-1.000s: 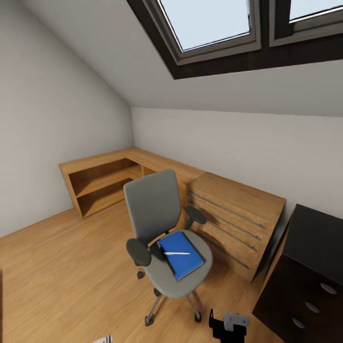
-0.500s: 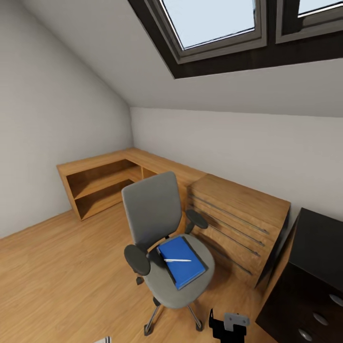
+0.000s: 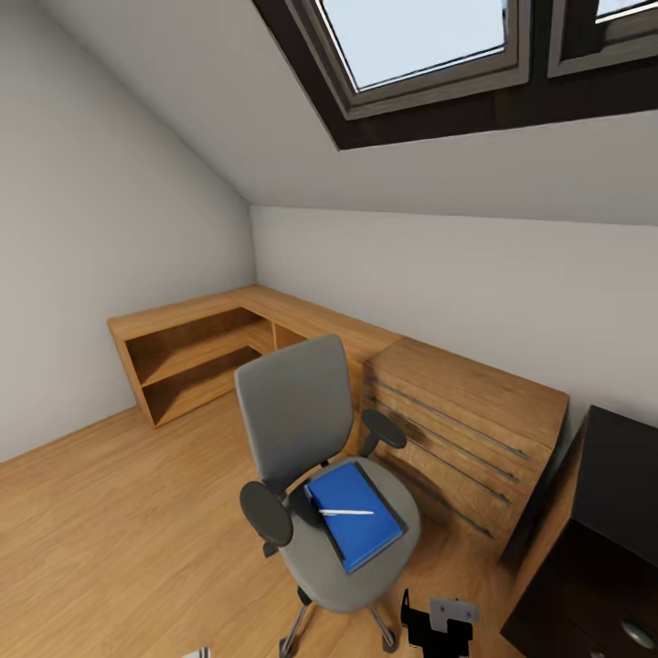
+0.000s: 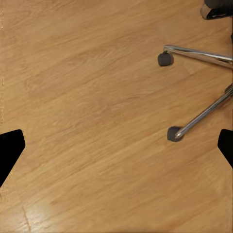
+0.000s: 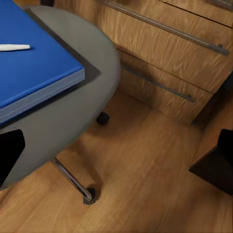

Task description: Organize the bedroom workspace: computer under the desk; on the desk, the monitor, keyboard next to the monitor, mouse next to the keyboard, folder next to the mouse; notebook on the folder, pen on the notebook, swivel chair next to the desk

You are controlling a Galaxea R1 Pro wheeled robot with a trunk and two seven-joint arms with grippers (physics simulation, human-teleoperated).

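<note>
Pincer tips of the right arm (image 5: 116, 145) show as two dark points far apart at opposite sides of the right wrist view, so that pincer stands wide with nothing between its fingers; it hangs over the wooden floor (image 5: 145, 189) beside the swivel chair (image 3: 315, 457); in the head view a black and grey part of the right arm (image 3: 439, 623) shows just off the chair's seat. Left pincer (image 4: 116, 145) is likewise spread wide and bare, its dark tips at the two sides of the left wrist view, over bare floor boards near the chair's chrome legs and casters (image 4: 174, 133).

On the grey seat of the swivel chair lies a blue flat notebook (image 3: 352, 514); the white pen (image 3: 345, 512) rests across the blue cover, near its middle; in the right wrist view the pen (image 5: 14, 47) lies on the blue cover (image 5: 34, 68), whose corner reaches close to the seat's rim.

Just behind the chair stands a light-wood chest with long bar handles (image 3: 461, 429); a low wooden corner shelf (image 3: 192, 352) runs along the walls; the black desk (image 3: 621, 475) sits well apart from the chair's seat, with one round silver knob (image 3: 637, 631) on its drawer front; skylight windows (image 3: 420, 41) sit in the sloped ceiling.
</note>
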